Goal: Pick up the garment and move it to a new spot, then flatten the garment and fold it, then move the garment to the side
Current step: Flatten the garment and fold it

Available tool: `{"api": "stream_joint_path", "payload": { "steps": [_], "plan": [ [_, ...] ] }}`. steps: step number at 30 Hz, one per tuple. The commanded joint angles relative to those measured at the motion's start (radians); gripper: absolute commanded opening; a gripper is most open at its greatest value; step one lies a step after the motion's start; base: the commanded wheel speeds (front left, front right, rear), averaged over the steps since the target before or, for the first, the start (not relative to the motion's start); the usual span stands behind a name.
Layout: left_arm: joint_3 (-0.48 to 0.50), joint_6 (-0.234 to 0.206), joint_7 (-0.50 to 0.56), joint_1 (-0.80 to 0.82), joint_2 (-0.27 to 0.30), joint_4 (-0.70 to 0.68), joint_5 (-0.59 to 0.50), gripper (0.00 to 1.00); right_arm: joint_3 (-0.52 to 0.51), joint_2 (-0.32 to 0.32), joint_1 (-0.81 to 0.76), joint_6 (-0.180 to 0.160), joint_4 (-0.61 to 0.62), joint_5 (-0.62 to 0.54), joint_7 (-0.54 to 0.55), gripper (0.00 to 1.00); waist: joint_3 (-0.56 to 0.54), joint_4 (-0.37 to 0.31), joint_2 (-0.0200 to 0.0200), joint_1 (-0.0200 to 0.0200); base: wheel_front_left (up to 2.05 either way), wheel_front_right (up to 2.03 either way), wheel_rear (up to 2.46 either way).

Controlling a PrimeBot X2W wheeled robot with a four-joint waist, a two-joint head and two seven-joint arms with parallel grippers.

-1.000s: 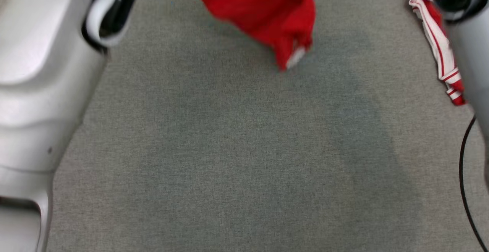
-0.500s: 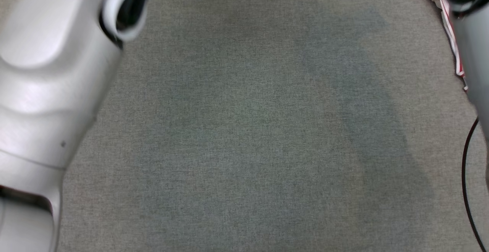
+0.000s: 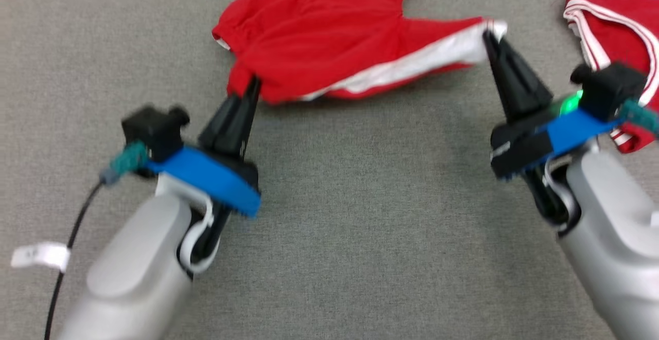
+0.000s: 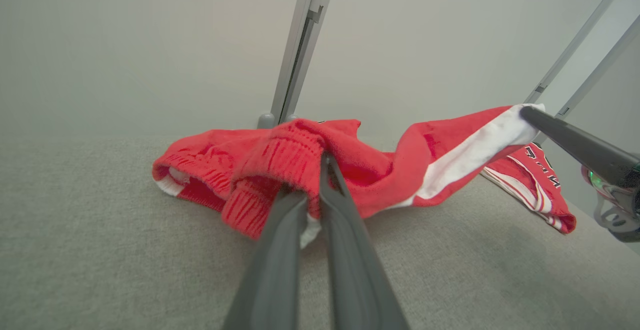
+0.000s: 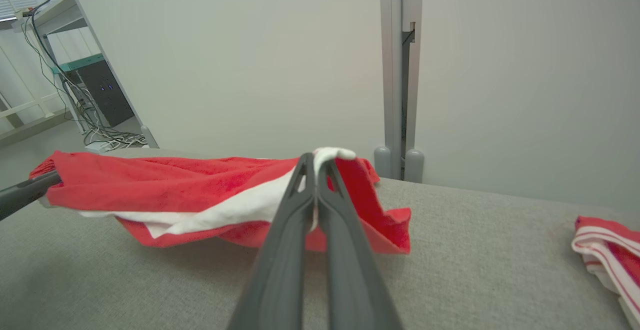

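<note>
The garment (image 3: 319, 36) is red with a white side stripe and white print, and it sits at the far middle of the grey table (image 3: 360, 226). My left gripper (image 3: 252, 86) is shut on its near-left ribbed edge (image 4: 280, 160). My right gripper (image 3: 488, 38) is shut on the white-striped corner at the right. Between the two grips the cloth is stretched and partly lifted, while its far part rests on the table. In the right wrist view my right gripper's (image 5: 316, 162) fingers pinch the white tip, and the garment (image 5: 165, 185) sags toward the left gripper (image 5: 30, 190).
A second red garment with white stripes (image 3: 618, 36) lies crumpled at the far right, close behind my right wrist. A black cable (image 3: 67, 247) with a white tag trails by my left forearm. A wall and a metal post (image 5: 400, 70) stand just beyond the table's far edge.
The head camera has swung up, so both grippers and the far table now show. The garment, earlier hanging at the top of the view, is now stretched between the two grippers.
</note>
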State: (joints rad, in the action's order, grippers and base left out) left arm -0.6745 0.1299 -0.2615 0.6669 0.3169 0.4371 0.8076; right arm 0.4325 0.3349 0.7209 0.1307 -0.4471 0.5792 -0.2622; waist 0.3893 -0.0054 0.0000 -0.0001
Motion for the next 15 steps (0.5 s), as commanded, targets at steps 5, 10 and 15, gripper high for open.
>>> {"api": "stream_joint_path", "payload": {
  "steps": [5,10,15],
  "plan": [
    [-0.022,0.001,-0.004,-0.19,0.025,-0.056,-0.034,0.0,-0.016,0.035,-0.188,0.0,0.057,0.011,-0.003,0.0,-0.076,-0.008,0.0,0.0001,0.0,0.0,0.0],
    [-0.053,0.001,-0.005,-0.324,0.028,-0.086,-0.053,0.0,-0.042,0.055,-0.376,0.0,0.118,0.016,-0.003,0.0,-0.145,0.006,0.0,0.0001,0.0,0.0,0.0],
    [-0.072,0.001,-0.004,-0.419,0.029,-0.111,-0.055,0.0,-0.052,0.046,-0.533,0.0,0.172,0.019,-0.003,0.0,-0.206,0.012,0.0,0.0001,0.0,0.0,0.0]
  ]
}}
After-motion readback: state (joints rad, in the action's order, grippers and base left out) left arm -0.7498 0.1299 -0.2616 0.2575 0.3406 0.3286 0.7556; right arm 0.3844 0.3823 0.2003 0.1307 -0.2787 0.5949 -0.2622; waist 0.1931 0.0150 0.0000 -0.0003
